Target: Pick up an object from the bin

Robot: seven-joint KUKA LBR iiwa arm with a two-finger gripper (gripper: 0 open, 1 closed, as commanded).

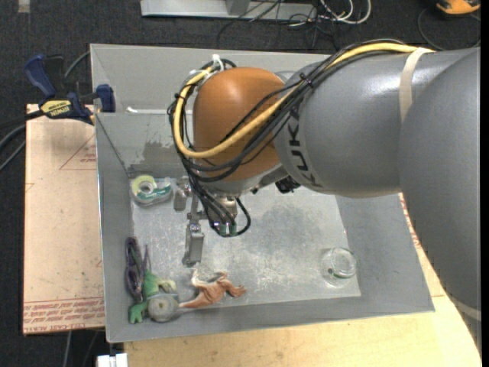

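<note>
Grey metal bin (114, 205), floor scuffed and mostly bare. Arm (382, 121) comes in from the right and covers the far-right part of the bin. The orange cover (229, 121) on its wrist sits over the bin's far middle, with yellow and black cables (229, 140) looped across it.

Gripper (192, 258) hangs down from under the cover, left of centre, long and thin. Its tip is over bare floor, just far of a tan-orange toy animal (216, 290), close to it but seemingly not touching. Wide or narrow: cannot tell from this angle, as the tool reads as a single slim bar.

The toy animal lies flat against the near wall, left of centre, body running left to right, limbs splayed. It is the nearest thing to the tip.

Near-left corner holds a small cluster:
- a grey disc (162, 307), just left of the toy animal
- a green toy (145, 287), beside the disc on its left
- a purple cord or strap (134, 264), running along the left wall, far of the green toy

Other things:
- a tape roll (150, 190), pale green and white, lies flat by the left wall, left of the gripper's upper part and apart from it
- a clear round piece (338, 265), possibly a small cup or lid, sits alone in the near-right part, well apart from the rest
</note>
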